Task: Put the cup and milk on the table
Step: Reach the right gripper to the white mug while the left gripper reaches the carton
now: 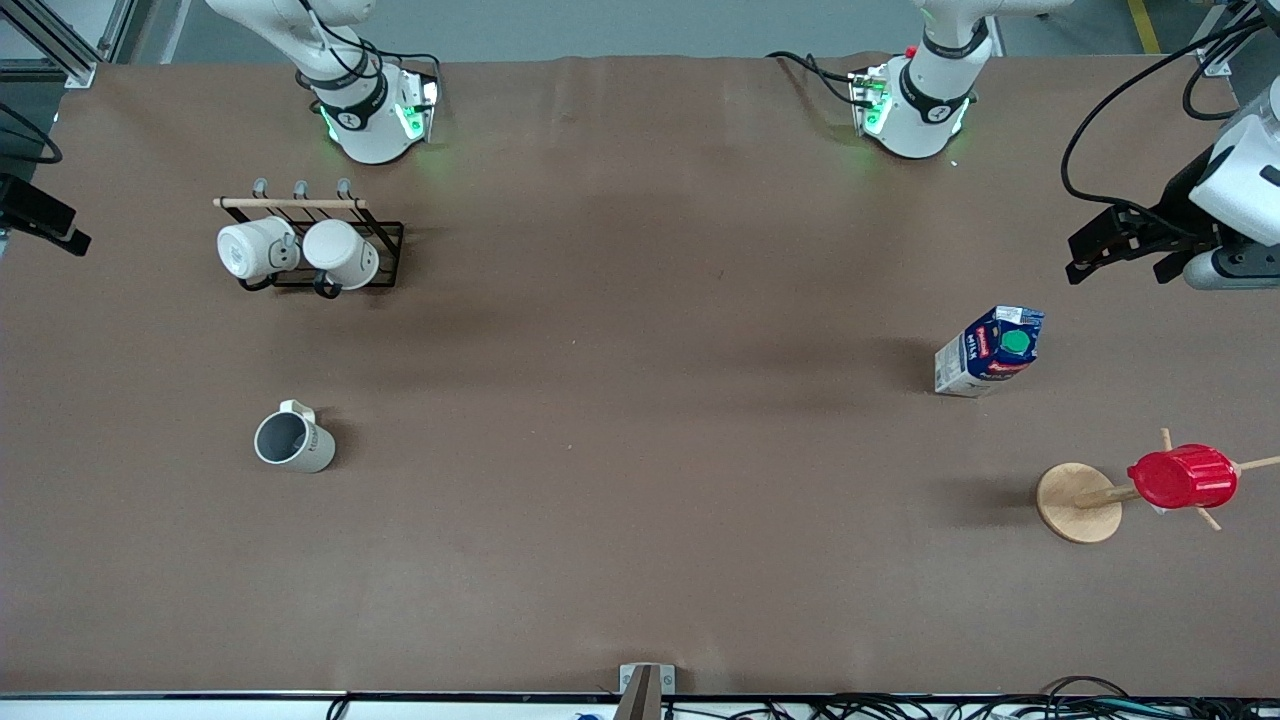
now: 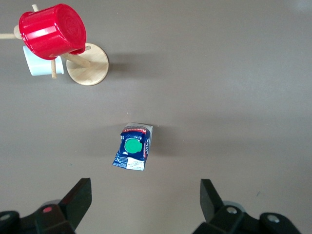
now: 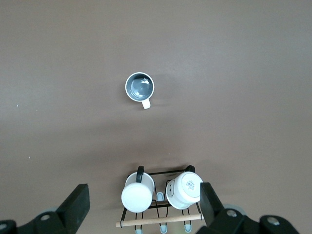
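Observation:
The pale grey cup [image 1: 293, 440] with a dark inside stands upright on the brown table [image 1: 640, 400] toward the right arm's end; it also shows in the right wrist view [image 3: 140, 87]. The milk [image 1: 990, 350] stands on the table toward the left arm's end and shows in the left wrist view [image 2: 133, 147]. My left gripper [image 1: 1117, 268] [image 2: 145, 183] hangs open and empty high over the table beside the milk. My right gripper [image 3: 143, 190] is open and empty high over the mug rack; only a black part of it shows at the edge of the front view [image 1: 45, 218].
A black wire rack [image 1: 385, 255] with two bright white mugs [image 1: 255, 248] stands between the cup and the right arm's base. A wooden peg stand on a round disc [image 1: 1078, 502] carries a red cup [image 1: 1183, 477], nearer the front camera than the milk.

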Controlling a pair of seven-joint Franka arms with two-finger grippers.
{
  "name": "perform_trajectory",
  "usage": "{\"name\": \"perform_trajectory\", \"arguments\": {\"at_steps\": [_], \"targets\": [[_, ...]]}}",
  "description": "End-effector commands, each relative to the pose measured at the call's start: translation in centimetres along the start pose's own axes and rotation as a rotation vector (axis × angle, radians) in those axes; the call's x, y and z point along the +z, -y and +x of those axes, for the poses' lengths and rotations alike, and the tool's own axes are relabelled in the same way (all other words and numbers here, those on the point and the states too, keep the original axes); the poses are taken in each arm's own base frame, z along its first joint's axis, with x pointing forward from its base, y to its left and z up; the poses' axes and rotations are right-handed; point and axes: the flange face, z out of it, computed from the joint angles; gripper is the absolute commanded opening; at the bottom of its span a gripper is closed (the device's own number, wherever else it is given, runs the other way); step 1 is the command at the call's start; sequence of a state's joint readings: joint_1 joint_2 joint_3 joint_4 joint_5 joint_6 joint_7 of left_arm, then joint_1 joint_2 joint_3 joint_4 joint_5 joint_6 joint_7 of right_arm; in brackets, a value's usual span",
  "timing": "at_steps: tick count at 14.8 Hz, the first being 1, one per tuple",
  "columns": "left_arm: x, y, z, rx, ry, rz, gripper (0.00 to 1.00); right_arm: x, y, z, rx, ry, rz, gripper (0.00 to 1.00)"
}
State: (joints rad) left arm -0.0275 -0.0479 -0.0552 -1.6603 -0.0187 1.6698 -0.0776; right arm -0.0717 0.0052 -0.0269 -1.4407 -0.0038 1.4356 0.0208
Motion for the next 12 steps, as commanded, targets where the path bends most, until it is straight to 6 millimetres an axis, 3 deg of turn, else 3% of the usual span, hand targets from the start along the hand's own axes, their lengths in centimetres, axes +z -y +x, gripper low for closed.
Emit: {"name": "perform_trajectory", "arguments": {"at_steps": [1,8,9,12], "targets": [[-0.5,0.0,-0.7,-0.005,-0.006,0.021,0.98,0.1,0.1,-0.4,-0.019,0.003,-0.016,1.0],[0.6,0.3,-0.1,-0.046,0.014,0.019,0.99,0.4,0.0,-0.3,-0.033,0.01,-0.014,1.0],[0.7,0.3,0.0,-0.045,0.014,0.02,0.99,0.9,-0.1,0.0,-0.052,0.019,-0.014,1.0],[1.3,0.7,0.1,-0.022,0.025,0.022,1.0,5.1,-0.5,3.1,-0.078,0.053,-0.015,1.0]]}}
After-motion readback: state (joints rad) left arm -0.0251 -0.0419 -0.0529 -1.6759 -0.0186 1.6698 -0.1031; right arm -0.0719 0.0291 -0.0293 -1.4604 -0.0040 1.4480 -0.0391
